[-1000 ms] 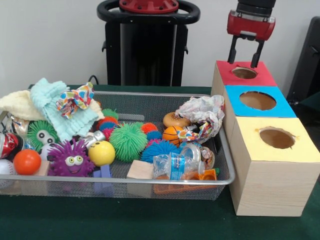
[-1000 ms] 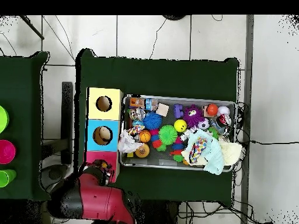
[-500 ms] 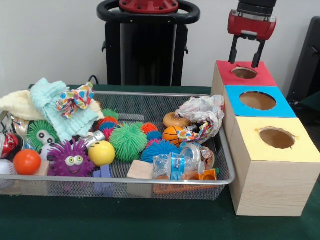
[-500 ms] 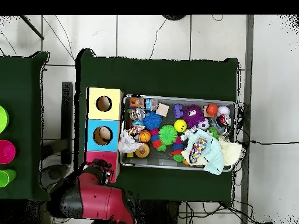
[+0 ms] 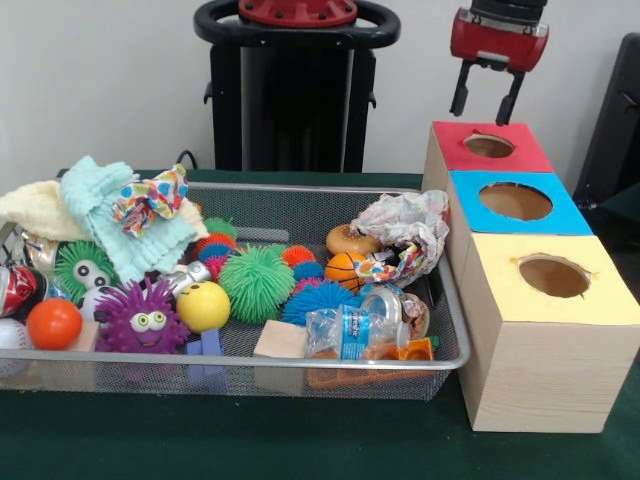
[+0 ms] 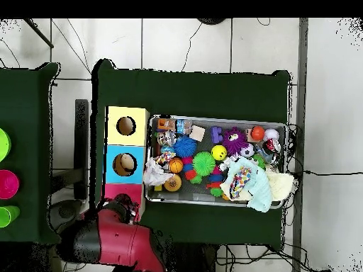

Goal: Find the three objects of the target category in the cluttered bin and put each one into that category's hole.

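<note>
Fingers [image 5: 486, 102] apart, empty, hanging above the red box's hole [image 5: 489, 146].
Target category is unclear to me; the spiky balls [image 5: 257, 283] sit mid-bin [image 5: 452, 330], at my 9 o'clock in the front view — soft, light, squashy; I'd pinch one across its middle.

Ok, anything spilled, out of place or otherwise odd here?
Nothing spilled. One oddity: the towels hang over the wire bin's far corner instead of lying inside. The open gripper is empty above the red box.
</note>
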Controlling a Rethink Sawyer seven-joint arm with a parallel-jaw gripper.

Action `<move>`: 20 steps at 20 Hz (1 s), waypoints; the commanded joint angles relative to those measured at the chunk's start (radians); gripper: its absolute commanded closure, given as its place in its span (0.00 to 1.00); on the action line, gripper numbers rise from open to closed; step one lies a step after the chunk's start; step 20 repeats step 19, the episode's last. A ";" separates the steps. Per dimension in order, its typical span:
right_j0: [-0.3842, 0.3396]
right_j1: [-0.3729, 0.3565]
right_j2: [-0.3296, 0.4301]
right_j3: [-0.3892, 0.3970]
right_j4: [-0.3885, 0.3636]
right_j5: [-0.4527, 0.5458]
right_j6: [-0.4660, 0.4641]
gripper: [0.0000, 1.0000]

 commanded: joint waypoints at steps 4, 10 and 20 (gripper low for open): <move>-0.036 -0.038 -0.012 -0.099 -0.043 0.143 0.112 0.00; -0.071 -0.065 0.013 -0.136 -0.042 0.219 0.090 0.00; -0.072 -0.075 -0.003 -0.164 -0.069 0.254 0.098 0.00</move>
